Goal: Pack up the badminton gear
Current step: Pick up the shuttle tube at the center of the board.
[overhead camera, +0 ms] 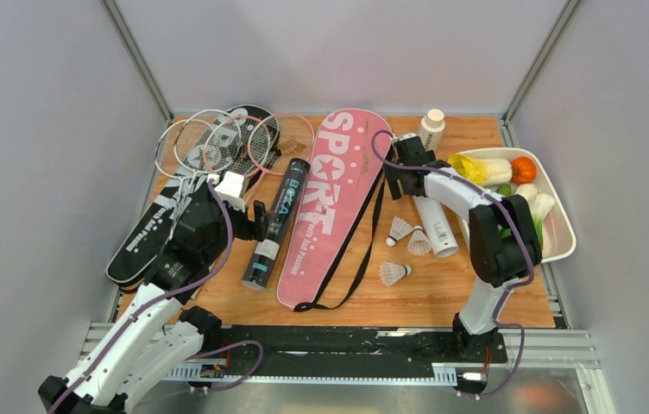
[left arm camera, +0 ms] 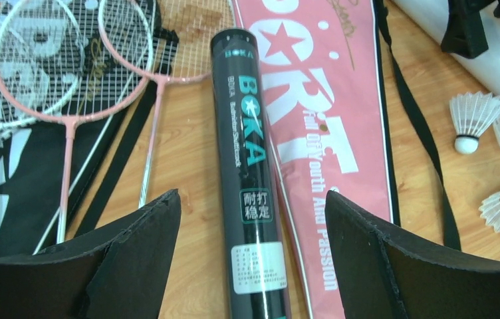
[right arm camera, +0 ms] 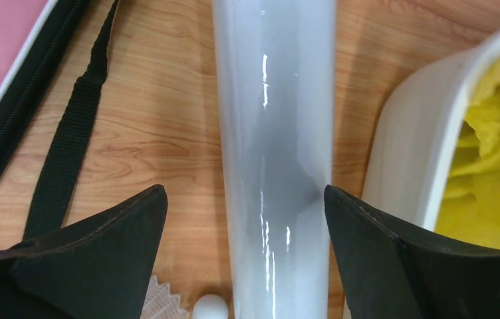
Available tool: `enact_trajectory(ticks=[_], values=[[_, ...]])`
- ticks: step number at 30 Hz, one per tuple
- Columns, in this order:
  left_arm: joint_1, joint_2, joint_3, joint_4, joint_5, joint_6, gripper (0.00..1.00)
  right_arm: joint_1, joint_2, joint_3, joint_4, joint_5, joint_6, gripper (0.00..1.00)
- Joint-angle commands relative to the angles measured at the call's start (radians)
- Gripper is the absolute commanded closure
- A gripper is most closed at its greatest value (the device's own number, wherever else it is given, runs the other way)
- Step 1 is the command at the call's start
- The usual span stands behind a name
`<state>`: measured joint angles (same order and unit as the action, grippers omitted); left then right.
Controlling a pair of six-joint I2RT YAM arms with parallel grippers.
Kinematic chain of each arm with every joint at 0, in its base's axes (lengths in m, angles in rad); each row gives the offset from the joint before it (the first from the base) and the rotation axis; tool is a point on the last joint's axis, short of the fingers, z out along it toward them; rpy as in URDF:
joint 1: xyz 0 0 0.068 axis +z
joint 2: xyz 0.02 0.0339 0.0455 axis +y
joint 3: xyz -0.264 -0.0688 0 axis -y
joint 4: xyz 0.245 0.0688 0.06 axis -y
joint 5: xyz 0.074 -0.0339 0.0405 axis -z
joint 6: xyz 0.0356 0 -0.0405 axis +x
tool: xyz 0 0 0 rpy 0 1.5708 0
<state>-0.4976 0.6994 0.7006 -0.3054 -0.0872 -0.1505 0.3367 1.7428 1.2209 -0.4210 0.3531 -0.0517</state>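
White tray (overhead camera: 560,243) of vegetables (overhead camera: 523,170), left tool (left arm camera: 250,199) open and empty over black tube (left arm camera: 241,126), right tool (right arm camera: 244,193) likewise over white tube (right arm camera: 274,100)

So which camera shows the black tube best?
The left wrist view: the black tube lies large in the middle, its lettering readable, though its near end is cut off. The top view shows it whole but small, beside the pink bag. The right wrist view does not show it.

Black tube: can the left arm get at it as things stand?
Probably yes: the left gripper hangs open astride the black tube; nothing lies over it, though the pink bag sits close beside.
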Motion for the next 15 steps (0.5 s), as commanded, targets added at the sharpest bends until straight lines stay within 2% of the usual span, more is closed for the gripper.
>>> enact_trajectory(ticks=[1, 7, 15], values=[[0.002, -0.078, -0.069, 0.047, -0.014, 0.04, 0.13, -0.022, 0.101, 0.096, 0.014, -0.009, -0.116, 0.07], [0.002, -0.123, -0.093, 0.054, -0.053, 0.055, 0.13, -0.041, 0.224, 0.15, -0.006, 0.043, -0.153, 0.1], [0.001, -0.128, -0.088, 0.045, -0.069, 0.062, 0.13, -0.053, 0.243, 0.176, -0.017, 0.019, -0.158, 0.27]])
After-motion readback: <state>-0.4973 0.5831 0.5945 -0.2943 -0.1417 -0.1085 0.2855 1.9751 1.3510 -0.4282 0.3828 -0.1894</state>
